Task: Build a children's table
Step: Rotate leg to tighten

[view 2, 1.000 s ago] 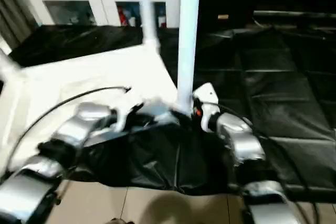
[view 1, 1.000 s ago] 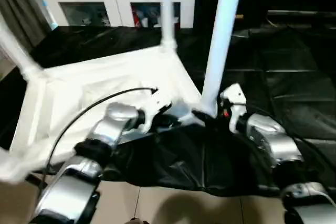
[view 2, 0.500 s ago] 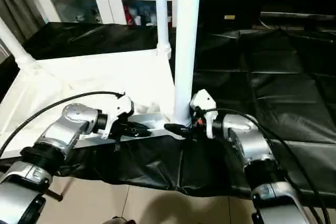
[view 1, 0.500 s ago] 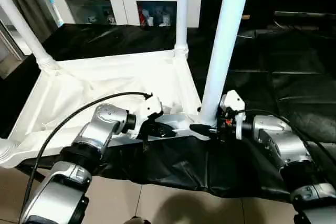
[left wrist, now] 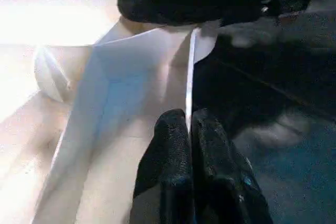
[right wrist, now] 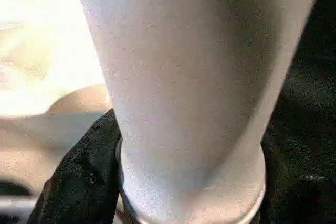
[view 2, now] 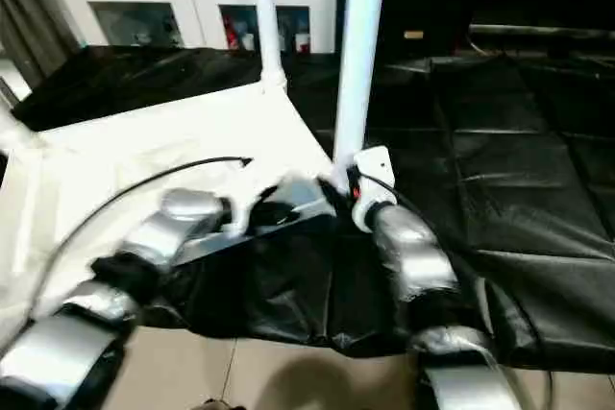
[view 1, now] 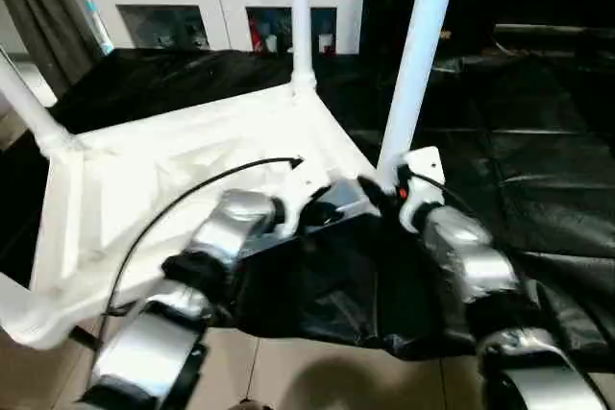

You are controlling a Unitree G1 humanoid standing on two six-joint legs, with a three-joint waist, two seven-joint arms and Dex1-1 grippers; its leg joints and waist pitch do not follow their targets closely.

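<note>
The upside-down table [view 1: 183,175] is pinched at its rim by the closed left gripper [left wrist: 189,129] to keep it steady; the near leg [view 1: 415,64] is hugged low by the right gripper [view 1: 377,194]

Thick white tubular leg [right wrist: 194,77] sits right between the right gripper's fingers [right wrist: 84,177], blocking them; black floor sheet [view 1: 538,151] beyond lies open
</note>
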